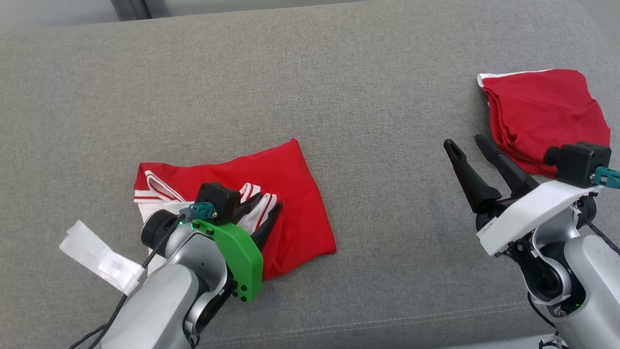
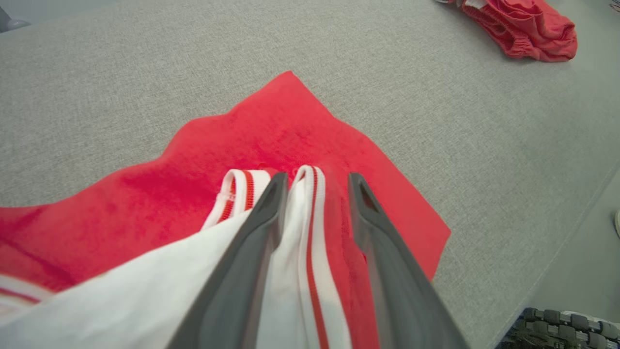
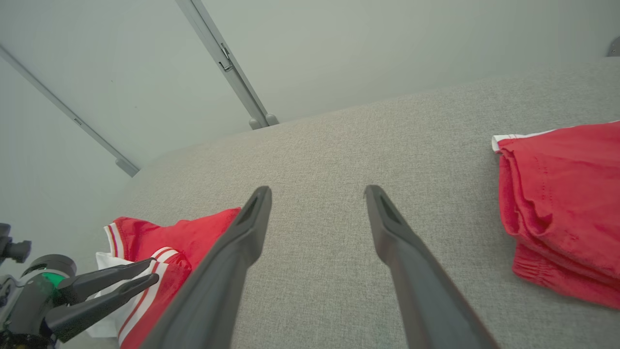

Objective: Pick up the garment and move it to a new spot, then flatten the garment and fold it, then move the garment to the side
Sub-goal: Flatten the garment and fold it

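Garment (image 1: 295, 194) of soft red jersey, edged in white bands with thin red stripes, lies rumpled but roughly rectangular on the left half of a grey, coarse-woven upholstered surface (image 1: 339, 72), one pointed corner toward the back and its white inner face showing at the near-left edge. The left gripper (image 1: 271, 201), carried on a silver arm with a glossy green wrist plate (image 1: 237, 257), is down on the cloth at the striped trim. In the left wrist view its two long, matte dark fingers (image 2: 271, 213) straddle a raised fold of the banding with a gap between them, and whether they pinch the fabric cannot be told. The right gripper (image 1: 464, 141) hovers well apart to the right, its tapered fingers spread wide with bare grey weave between them. Just beyond it, near the right edge of the surface, sits a second red garment (image 1: 542, 111), folded into a thick, layered wad with a sliver of white at its far corner.
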